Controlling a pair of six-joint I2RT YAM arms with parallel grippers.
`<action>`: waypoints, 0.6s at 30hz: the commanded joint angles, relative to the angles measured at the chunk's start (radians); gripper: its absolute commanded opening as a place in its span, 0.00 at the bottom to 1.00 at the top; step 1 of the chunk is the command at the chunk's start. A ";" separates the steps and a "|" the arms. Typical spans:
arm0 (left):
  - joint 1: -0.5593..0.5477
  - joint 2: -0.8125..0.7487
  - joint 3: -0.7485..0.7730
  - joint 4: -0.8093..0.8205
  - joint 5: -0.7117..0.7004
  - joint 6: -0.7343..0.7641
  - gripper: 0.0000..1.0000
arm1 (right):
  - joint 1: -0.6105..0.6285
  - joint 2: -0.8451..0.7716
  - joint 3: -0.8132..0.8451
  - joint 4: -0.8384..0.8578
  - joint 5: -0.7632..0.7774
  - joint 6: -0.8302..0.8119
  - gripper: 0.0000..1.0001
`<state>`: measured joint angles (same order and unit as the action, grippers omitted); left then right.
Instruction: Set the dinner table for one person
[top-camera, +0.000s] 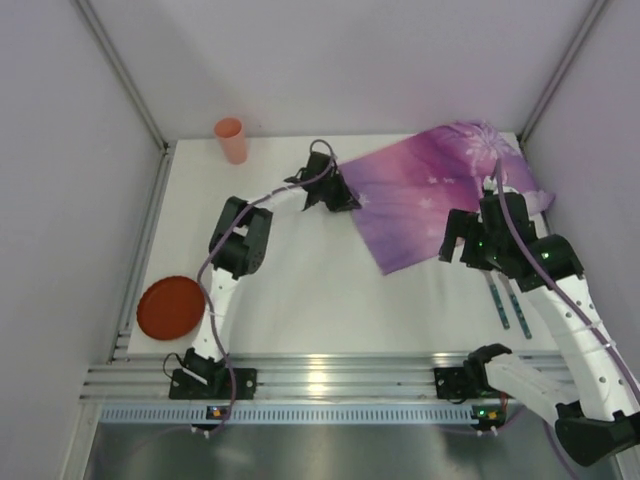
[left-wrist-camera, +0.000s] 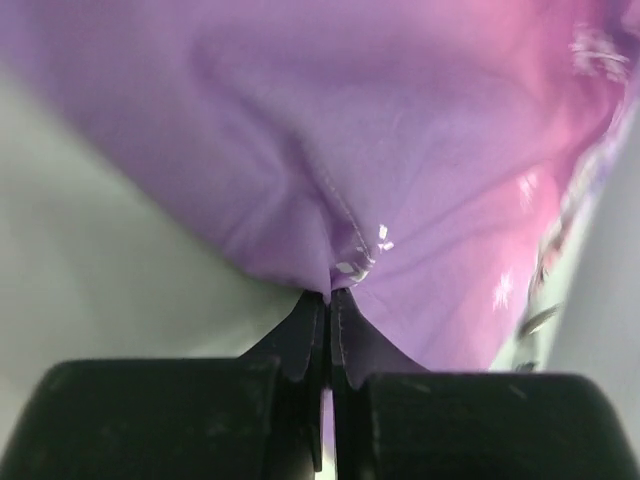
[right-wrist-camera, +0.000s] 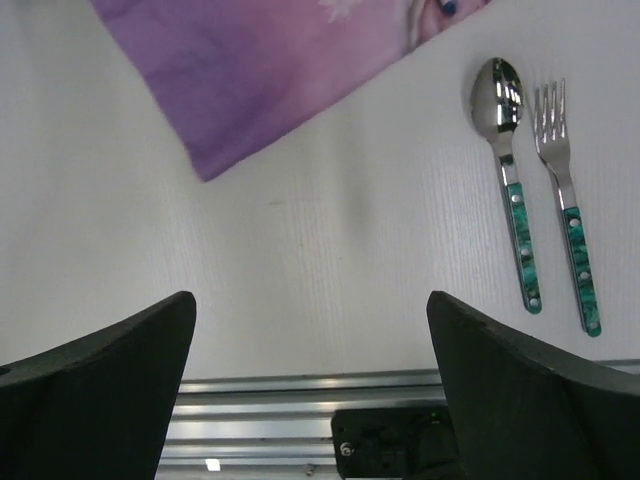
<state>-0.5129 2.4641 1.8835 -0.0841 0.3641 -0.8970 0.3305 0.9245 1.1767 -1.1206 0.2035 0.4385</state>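
The white dinner table (top-camera: 300, 290) fills the top view. A purple princess-print placemat (top-camera: 430, 190) lies rumpled at the back right. My left gripper (top-camera: 340, 195) is shut on the placemat's left corner (left-wrist-camera: 335, 270), with the cloth pinched between its fingertips and bunched ahead of them. My right gripper (top-camera: 462, 248) is open and empty above the table near the placemat's near corner (right-wrist-camera: 210, 170). A spoon (right-wrist-camera: 505, 170) and a fork (right-wrist-camera: 565, 200) with green handles lie side by side at the right, near the front edge (top-camera: 510, 300).
An orange-red plate (top-camera: 170, 307) lies at the left near the front edge. A pink cup (top-camera: 231, 139) stands at the back left. White walls close in the table on three sides. A metal rail (top-camera: 320, 380) runs along the front edge.
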 joint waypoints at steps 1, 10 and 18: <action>0.161 -0.195 -0.110 -0.288 0.043 0.278 0.00 | -0.008 0.016 -0.023 0.113 -0.076 0.028 1.00; 0.350 -0.553 -0.185 -0.669 -0.261 0.540 0.99 | -0.007 0.045 -0.072 0.203 -0.173 0.066 1.00; 0.236 -0.784 -0.461 -0.588 -0.247 0.434 0.99 | -0.007 0.063 -0.112 0.241 -0.159 0.055 1.00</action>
<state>-0.2134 1.7115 1.5211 -0.6632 0.1402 -0.4438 0.3294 0.9764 1.0779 -0.9417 0.0521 0.4911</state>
